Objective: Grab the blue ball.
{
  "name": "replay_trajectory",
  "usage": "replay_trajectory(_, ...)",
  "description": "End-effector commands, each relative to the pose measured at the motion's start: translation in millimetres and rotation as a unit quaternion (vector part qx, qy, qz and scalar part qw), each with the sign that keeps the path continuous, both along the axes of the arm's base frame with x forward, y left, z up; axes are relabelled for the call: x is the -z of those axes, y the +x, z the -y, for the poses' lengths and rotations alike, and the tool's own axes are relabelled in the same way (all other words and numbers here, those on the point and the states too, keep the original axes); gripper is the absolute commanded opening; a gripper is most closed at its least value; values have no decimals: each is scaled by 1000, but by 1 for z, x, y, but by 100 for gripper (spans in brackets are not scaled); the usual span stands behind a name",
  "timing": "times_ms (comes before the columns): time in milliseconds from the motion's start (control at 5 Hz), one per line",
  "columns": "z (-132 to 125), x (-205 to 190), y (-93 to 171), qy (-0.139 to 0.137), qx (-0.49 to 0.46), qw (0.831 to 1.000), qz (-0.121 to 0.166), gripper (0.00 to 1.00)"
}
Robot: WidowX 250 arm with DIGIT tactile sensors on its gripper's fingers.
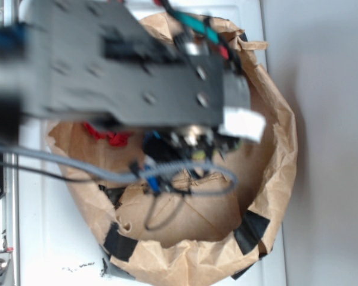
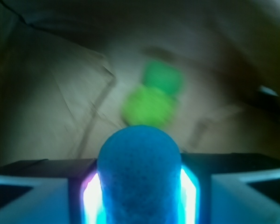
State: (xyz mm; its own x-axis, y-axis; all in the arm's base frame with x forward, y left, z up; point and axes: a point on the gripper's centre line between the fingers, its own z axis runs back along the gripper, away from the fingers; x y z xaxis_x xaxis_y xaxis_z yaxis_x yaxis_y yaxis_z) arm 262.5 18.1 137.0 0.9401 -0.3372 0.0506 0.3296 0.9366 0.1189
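The blue ball (image 2: 139,175) is held clamped between the gripper (image 2: 140,196) fingers, bottom centre; a green plush (image 2: 154,100) is seen beyond.

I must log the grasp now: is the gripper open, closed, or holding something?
Gripper: closed on the small teal-blue textured ball, which sits between its two jaws in the wrist view.

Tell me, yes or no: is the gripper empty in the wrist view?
No. The blue ball sits between the gripper's two fingers, which press against its sides.
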Motion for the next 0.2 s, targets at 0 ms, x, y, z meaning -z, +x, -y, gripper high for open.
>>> replay_trajectory(0,-28,-44,-10,-36,11,998,53,0)
